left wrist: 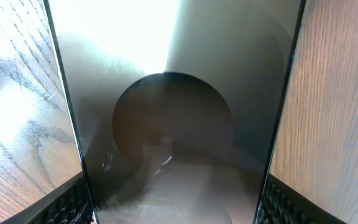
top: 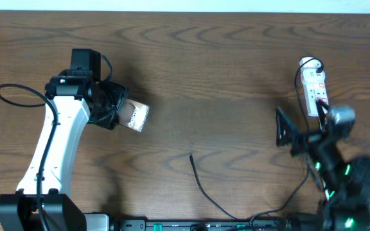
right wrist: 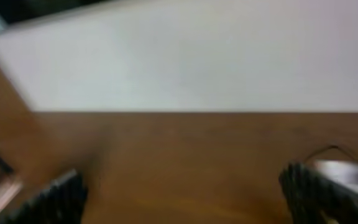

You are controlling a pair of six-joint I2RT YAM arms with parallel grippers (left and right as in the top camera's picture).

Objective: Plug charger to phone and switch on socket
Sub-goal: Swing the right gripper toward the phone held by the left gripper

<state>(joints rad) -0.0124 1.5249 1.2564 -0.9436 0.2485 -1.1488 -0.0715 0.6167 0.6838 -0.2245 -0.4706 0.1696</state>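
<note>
Black ribbed pads (left wrist: 67, 205) of the left gripper (top: 118, 114) sit against both long edges of the phone (top: 137, 117) — jaws clamped on it. The glossy dark face fills the left wrist view, with a round reflection at centre. Seen from overhead, the phone lies left of centre, its lettered end sticking out to the right of the fingers, slightly tilted.

Right gripper (right wrist: 188, 196): jaws wide apart, with only bare wood between the fingers. Its wrist view is blurred. Overhead, it hangs at the right of the frame, just below the socket.

Count:
- phones: one, in the left jaws
- charger (top: 201, 186): one thin black cable. It runs from the bottom edge up to a free plug tip (top: 191, 156) near lower centre, well apart from the phone and from both grippers
- socket (top: 313, 86): one white strip at the upper right, lying end-on to the frame, red marks on it, dark lead at its top end
- arms: two — the white left arm (top: 53, 141) comes up from the lower left, and the dark right arm (top: 345, 173) from the lower right, green lights on it

Surface: dark brown wood-grain table (top: 223, 64), spanning the whole overhead frame. A pale wall (right wrist: 197, 56) stands behind the far edge.
</note>
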